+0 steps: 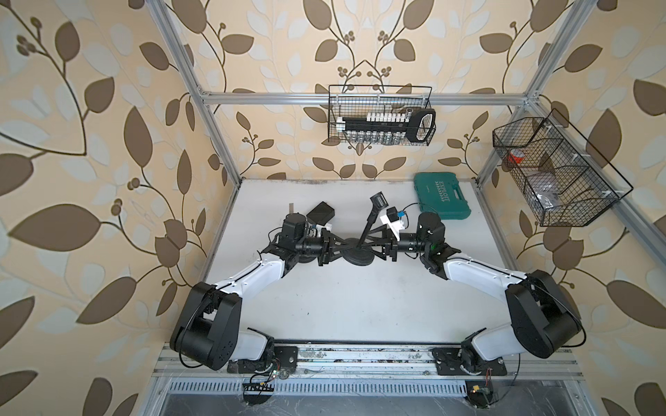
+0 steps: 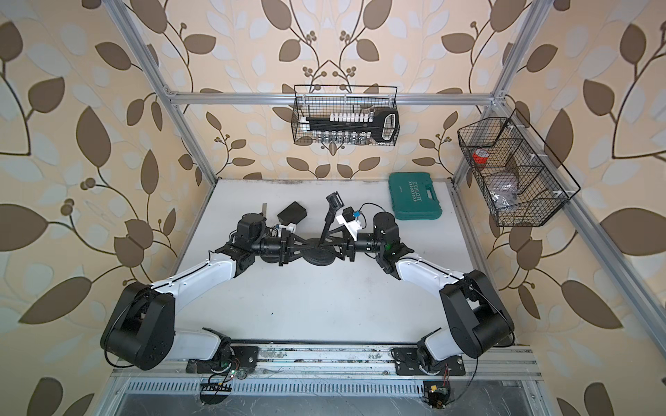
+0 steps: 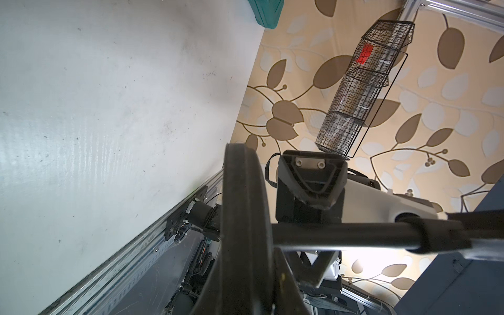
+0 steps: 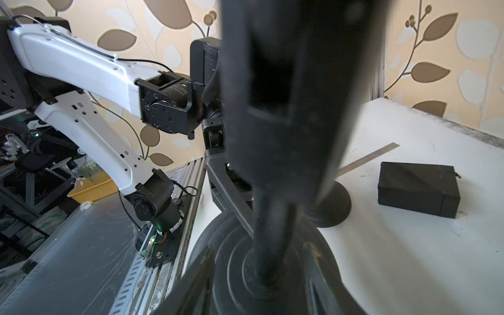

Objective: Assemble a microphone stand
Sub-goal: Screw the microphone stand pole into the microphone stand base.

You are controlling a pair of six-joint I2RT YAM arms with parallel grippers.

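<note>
left fingers (image 1: 337, 239): pinching stand pole (image 1: 367, 227) above round base (image 1: 358, 256) | right fingers (image 3: 308, 188): spread astride stand pole, opposite side | axis: leans toward tabletop (image 1: 324, 306) far edge

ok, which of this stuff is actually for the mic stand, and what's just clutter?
Job: round base, pole, mic clip.
Lying about: black box, steel ruler, green tool case, socket basket, side basket, smaller black disc (role unclear).

- The table (image 1: 360, 309) lay bare across the lower middle of both top views, between the left arm (image 1: 252, 277) and the right arm (image 1: 479, 273).
- At centre, the stand (image 1: 358, 256) blocked the way between the wrists.
- A box (image 1: 320, 213) sat just upper left of it, and a case (image 1: 441, 196) further upper right.
</note>
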